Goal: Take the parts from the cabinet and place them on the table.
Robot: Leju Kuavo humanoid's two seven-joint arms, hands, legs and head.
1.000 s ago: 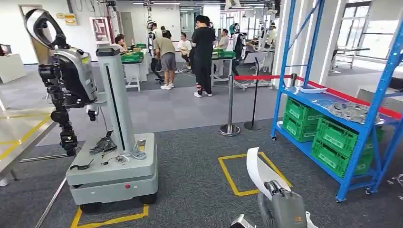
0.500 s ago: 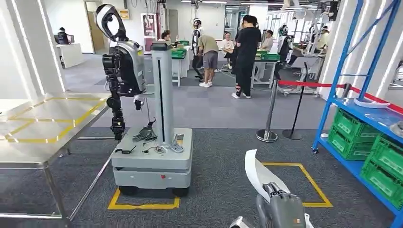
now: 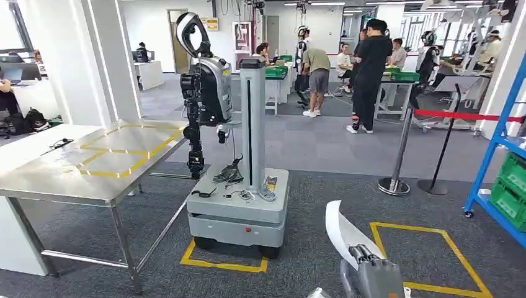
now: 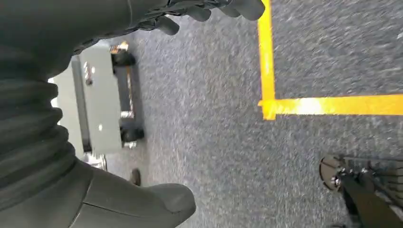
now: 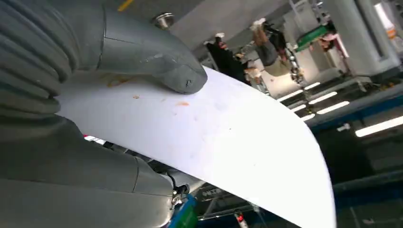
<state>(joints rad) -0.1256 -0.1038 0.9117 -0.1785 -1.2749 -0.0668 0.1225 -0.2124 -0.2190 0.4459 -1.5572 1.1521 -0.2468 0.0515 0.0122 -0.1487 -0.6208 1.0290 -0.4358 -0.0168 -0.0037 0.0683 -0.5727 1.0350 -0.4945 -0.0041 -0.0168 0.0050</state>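
Observation:
My right hand rises from the bottom edge of the head view and grips a white curved part, which stands up above the fingers. In the right wrist view the thumb presses on the part's broad white face. A steel table marked with yellow tape stands to the left. The blue cabinet rack with green crates shows at the far right edge. My left hand hangs over the grey carpet, fingers and thumb apart, holding nothing.
A grey wheeled base carrying another robot stands straight ahead inside a yellow floor marking. Stanchions with a red belt stand to the right. Several people gather at tables far back. A yellow floor square lies by my right hand.
The camera has swung left: the blue rack slid toward the right edge and the steel table came into view on the left. My right hand keeps holding the white part.

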